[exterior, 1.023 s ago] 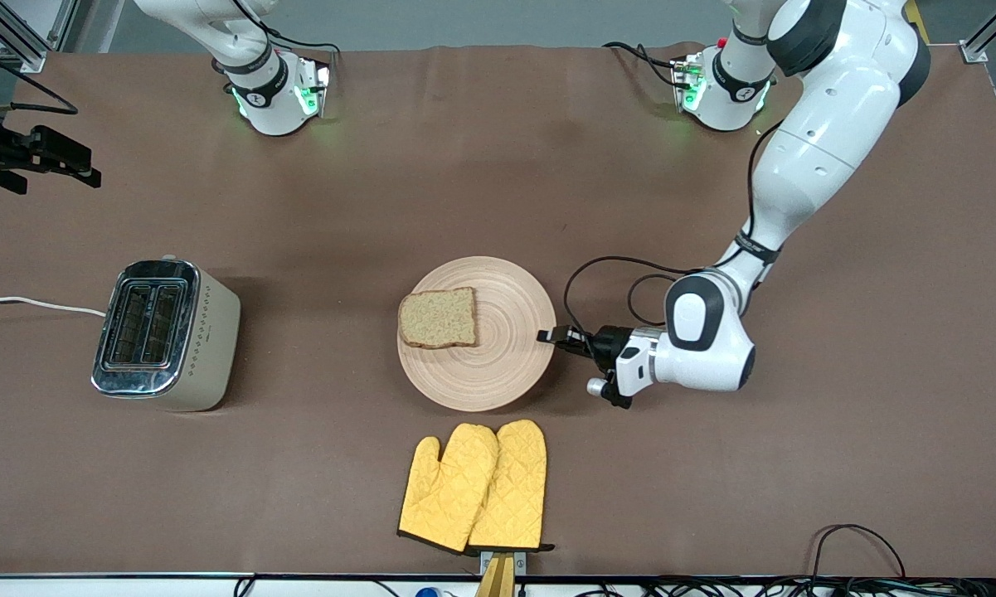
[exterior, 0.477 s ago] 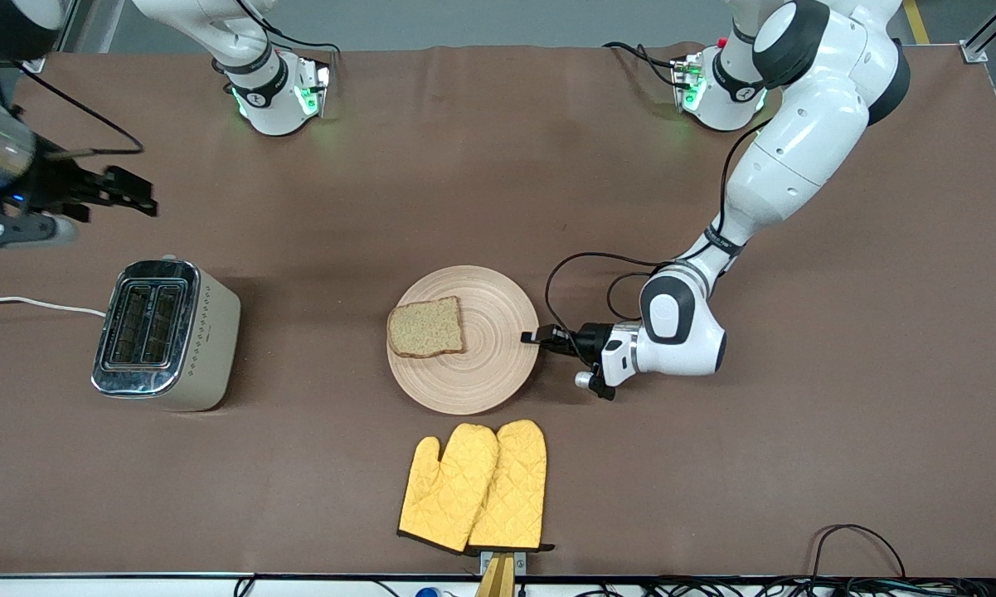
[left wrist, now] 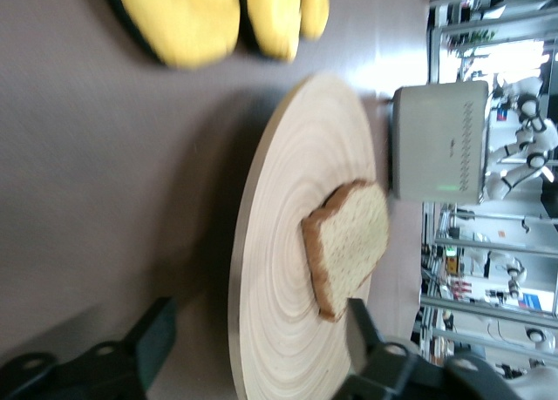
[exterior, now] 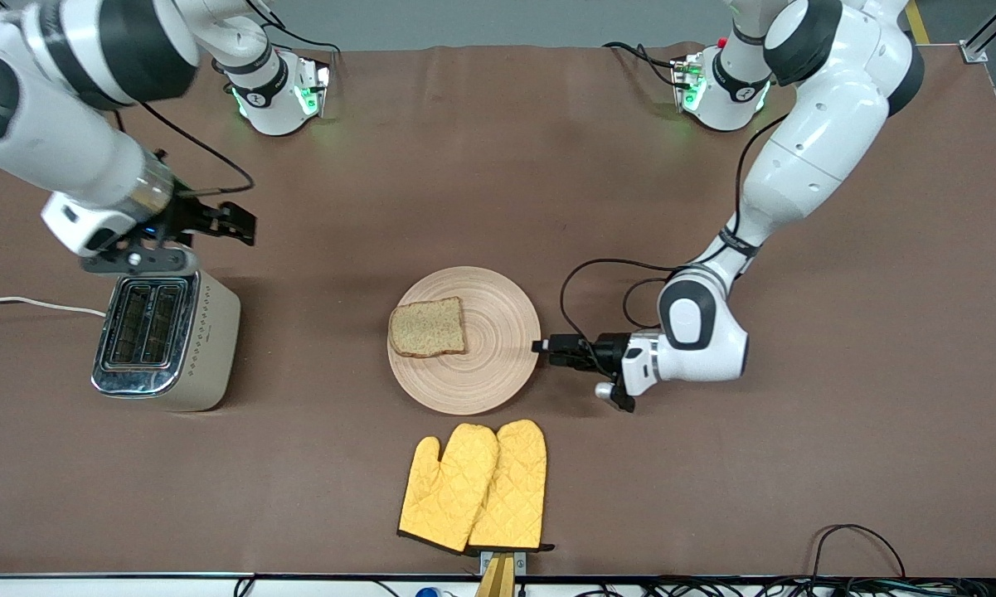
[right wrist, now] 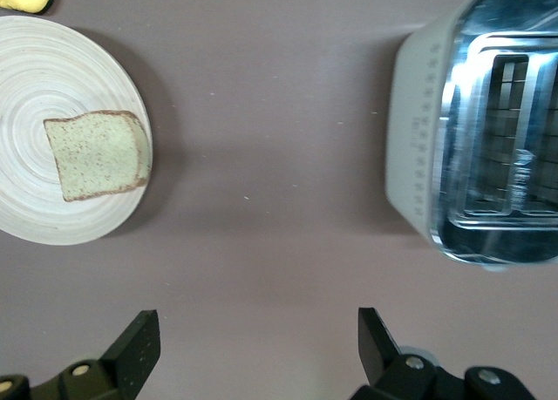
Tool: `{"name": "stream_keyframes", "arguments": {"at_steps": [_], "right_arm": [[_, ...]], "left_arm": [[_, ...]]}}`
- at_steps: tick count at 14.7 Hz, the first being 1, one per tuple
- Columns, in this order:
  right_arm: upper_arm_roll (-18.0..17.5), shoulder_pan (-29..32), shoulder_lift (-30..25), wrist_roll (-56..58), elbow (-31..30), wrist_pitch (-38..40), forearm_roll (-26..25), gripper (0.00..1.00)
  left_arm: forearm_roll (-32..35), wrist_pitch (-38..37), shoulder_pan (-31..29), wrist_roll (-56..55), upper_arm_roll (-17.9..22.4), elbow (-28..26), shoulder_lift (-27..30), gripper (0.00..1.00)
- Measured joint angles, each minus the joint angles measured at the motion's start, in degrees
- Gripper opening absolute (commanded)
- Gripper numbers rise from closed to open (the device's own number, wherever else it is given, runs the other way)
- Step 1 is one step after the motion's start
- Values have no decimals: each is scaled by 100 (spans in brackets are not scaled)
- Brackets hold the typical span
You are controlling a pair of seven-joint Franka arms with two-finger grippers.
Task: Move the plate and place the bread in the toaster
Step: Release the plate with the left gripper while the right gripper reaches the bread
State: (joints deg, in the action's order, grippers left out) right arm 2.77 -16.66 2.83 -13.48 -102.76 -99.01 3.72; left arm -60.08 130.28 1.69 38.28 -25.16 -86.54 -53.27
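The pale wooden plate (exterior: 498, 352) lies mid-table with the brown bread slice (exterior: 428, 327) on its half toward the right arm's end. The chrome-topped toaster (exterior: 162, 332) stands toward the right arm's end, slots up and empty. My left gripper (exterior: 545, 346) is low at the plate's rim on the left arm's side, open. In the left wrist view (left wrist: 259, 326) the rim of the plate (left wrist: 279, 243) runs between the open fingers, and the bread (left wrist: 349, 243) lies ahead of them. My right gripper (exterior: 240, 224) is open and empty, over bare table beside the toaster (right wrist: 475, 130).
A pair of yellow oven mitts (exterior: 473, 485) lies nearer to the front camera than the plate, close to the table's edge. The toaster's white cord (exterior: 33, 303) trails off the right arm's end of the table.
The left gripper moved the plate with the bread a little toward the toaster, then drew back slightly from the rim. The right arm swung in over the table beside the toaster.
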Motion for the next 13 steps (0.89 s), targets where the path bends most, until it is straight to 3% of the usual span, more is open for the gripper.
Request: {"name": "stream_keyframes", "arguments": {"at_steps": [3,8,13], "right_arm": [[3,-196,588,-351,-49,-520,52,100],[2,-507,1645,-729,-36,-1652,406,100],[2,-863,2182,-939,-6,-2245,746,100]], "left_arm": [[230,-65,-366,-116,1,-133,475,100],[2503,-779,-892,-1924,-6,-29,1288,100],[3592,-1359,-913,-3868,-29,40,2173,100]]}}
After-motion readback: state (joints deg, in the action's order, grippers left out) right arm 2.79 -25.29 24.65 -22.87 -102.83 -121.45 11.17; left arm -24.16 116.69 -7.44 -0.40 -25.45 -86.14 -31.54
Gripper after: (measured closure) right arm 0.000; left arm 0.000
